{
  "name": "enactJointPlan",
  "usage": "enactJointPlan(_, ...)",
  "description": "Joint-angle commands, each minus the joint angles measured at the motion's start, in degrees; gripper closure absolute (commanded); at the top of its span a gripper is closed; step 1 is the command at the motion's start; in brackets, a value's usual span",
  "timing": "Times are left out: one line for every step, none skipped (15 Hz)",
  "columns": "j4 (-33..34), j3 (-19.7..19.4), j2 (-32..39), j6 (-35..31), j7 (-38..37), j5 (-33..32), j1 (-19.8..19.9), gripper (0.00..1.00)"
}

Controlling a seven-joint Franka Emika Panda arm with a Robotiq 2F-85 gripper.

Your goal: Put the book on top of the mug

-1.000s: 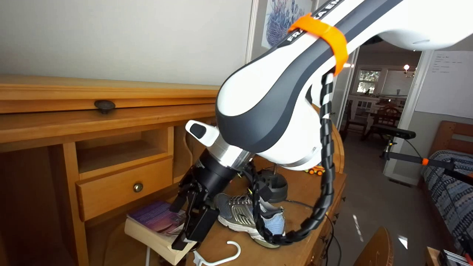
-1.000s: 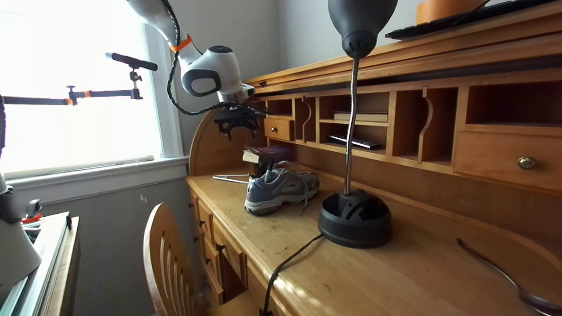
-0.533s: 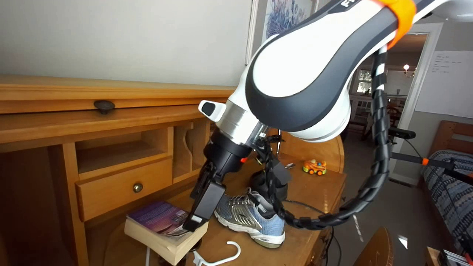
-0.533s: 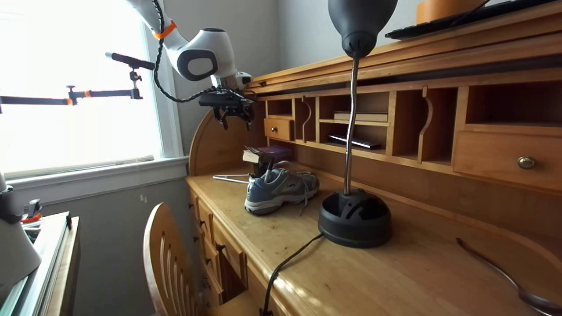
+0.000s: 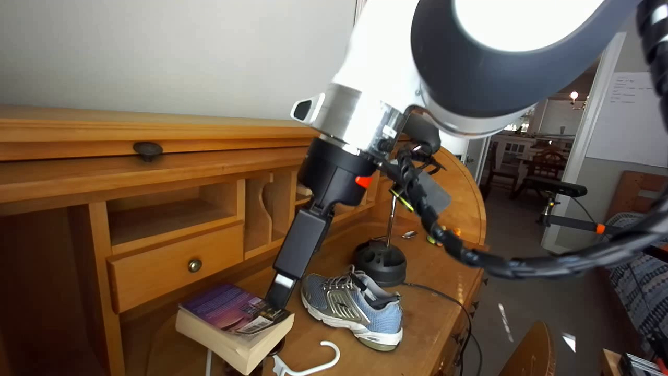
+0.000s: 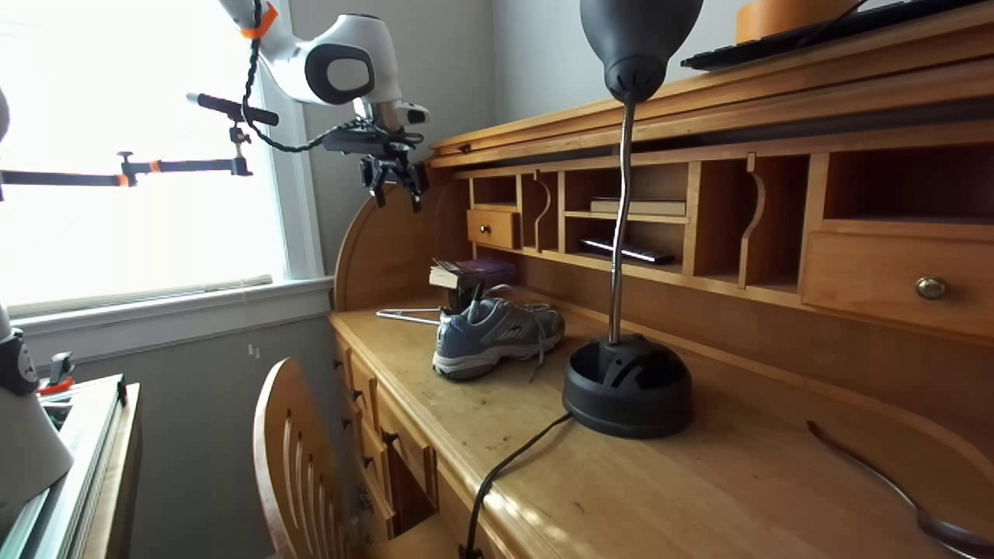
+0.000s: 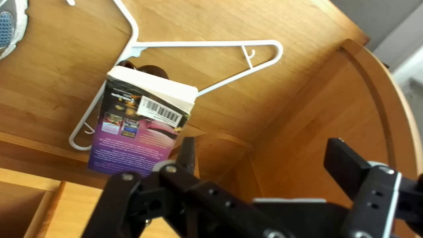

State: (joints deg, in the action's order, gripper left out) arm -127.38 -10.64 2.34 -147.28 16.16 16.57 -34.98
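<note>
As the book point(image 7: 138, 132) rests on the mostly hidden mug point(image 7: 153, 70), raised off the tabletop point(image 7: 43, 86), we judge placement complete; the fingers point(image 7: 345, 165) stand wide apart, empty and clear of it, presumably so that nothing disturbs its balance.

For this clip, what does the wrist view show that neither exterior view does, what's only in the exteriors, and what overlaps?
Only the wrist view shows both ends of the white plastic hanger. Only the exterior views show the black round lamp base, the brown wooden slat-backed chair and the grey-blue sneaker at full length; the wrist view catches just its edge. Shared: part of that hanger, the thick purple-and-black paperback book, the dark brown mug partly hidden beneath it, and the black fingers.
</note>
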Motion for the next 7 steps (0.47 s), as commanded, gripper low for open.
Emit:
enactJointPlan(-1.5,10.8,-6.5,5.5,-4.5,-1.3,9.4,0.0)
enactJointPlan(0.1,12.8,-3.2,3.0,-2.3,-0.1,11.4,0.0)
enactJointPlan(0.0,14.0,-4.5,3.9,-2.7,0.1,12.3,0.0)
enactJointPlan(-0.1,14.6,-5.3,4.3,-3.0,0.2,12.8,0.0)
enactJointPlan(-0.2,14.8,-5.7,4.6,-3.0,0.2,13.0,0.0)
enactJointPlan(-0.2,14.8,-5.8,4.7,-3.0,0.3,13.2,0.0)
enactJointPlan(-0.3,14.8,-5.8,4.7,-3.0,0.2,13.3,0.0)
